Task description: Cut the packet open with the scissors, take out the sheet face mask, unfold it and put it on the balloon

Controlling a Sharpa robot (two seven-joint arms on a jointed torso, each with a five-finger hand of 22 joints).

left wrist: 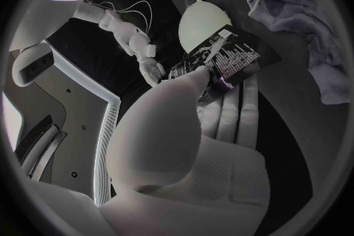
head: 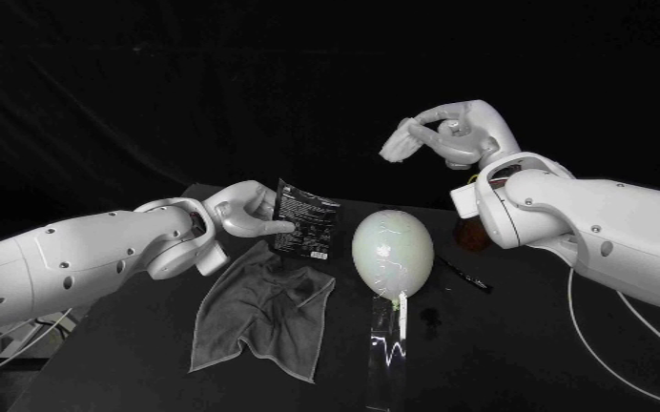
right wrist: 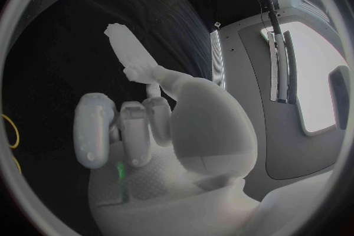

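Head view had the packet, black with pale print, held upright above the tabletop, left of the balloon and near it without touching. The left hand gripped it by its lower left part. In the left wrist view its fingers were pinched on the near edge, with the printed face turned toward the camera. The mask was out of the packet, so the cut seemed already made.

The balloon, pale and egg-shaped, sat knot-down on a clear stand. A grey cloth lay crumpled on the tabletop below the packet. On the balloon's far side, a thin dark tool lay flat on the tabletop; it may have been the scissors, though I could not tell.

The right hand hung high over the right side, well apart from everything. Its fingers were curled in and the folded white mask was pinched in them.

To do the cut well, the right hand would probably have needed the scissors seated firmly first. The left hand would have needed to offer the packet's top edge free of its own fingers. Cutting only a narrow strip across the top would likely have spared the folded mask then inside, and keeping the blades pointed away from the balloon would have lowered the risk of a puncture.
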